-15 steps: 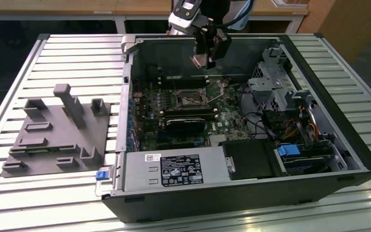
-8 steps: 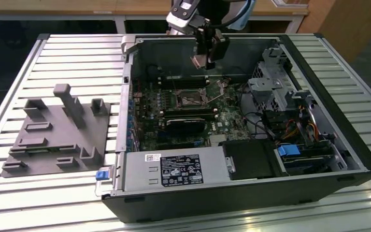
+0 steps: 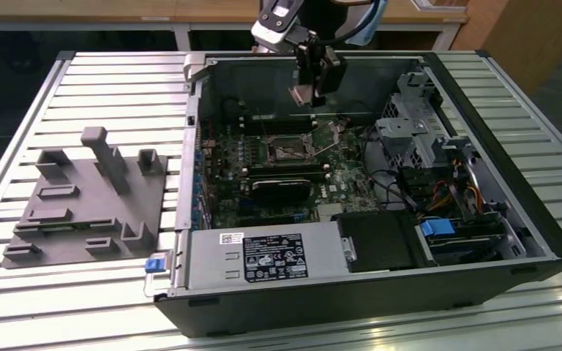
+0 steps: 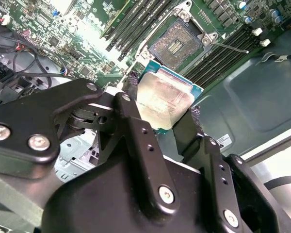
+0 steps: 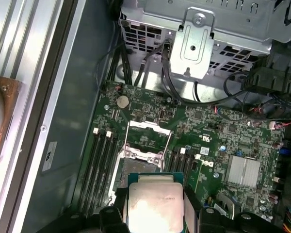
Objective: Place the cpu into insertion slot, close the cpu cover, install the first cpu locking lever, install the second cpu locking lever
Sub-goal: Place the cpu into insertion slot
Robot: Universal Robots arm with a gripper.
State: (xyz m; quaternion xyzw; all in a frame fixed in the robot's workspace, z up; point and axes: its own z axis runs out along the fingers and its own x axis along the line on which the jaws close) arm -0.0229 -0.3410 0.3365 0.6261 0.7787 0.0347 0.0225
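Note:
My gripper [image 4: 161, 112] is shut on the cpu [image 4: 161, 99], a small square chip with a pale silver top and a green edge, seen in both wrist views [image 5: 154, 206]. In the exterior view the gripper [image 3: 307, 97] hangs above the open computer case, over the back of the motherboard. The insertion slot [image 3: 289, 151] lies below and a little nearer the camera. Its socket [image 4: 177, 44] is open and bare, with the cpu cover [image 5: 149, 131] swung up off it. A thin locking lever [image 4: 230, 47] sticks out beside the socket.
The black case [image 3: 544, 241] lies open on a slatted metal table [image 3: 105, 80]. A grey power supply box [image 3: 261, 259] sits at its near side, and a metal drive cage [image 3: 418, 124] with cables [image 3: 447, 194] at the exterior view's right. A grey fixture [image 3: 91, 201] stands on the exterior view's left.

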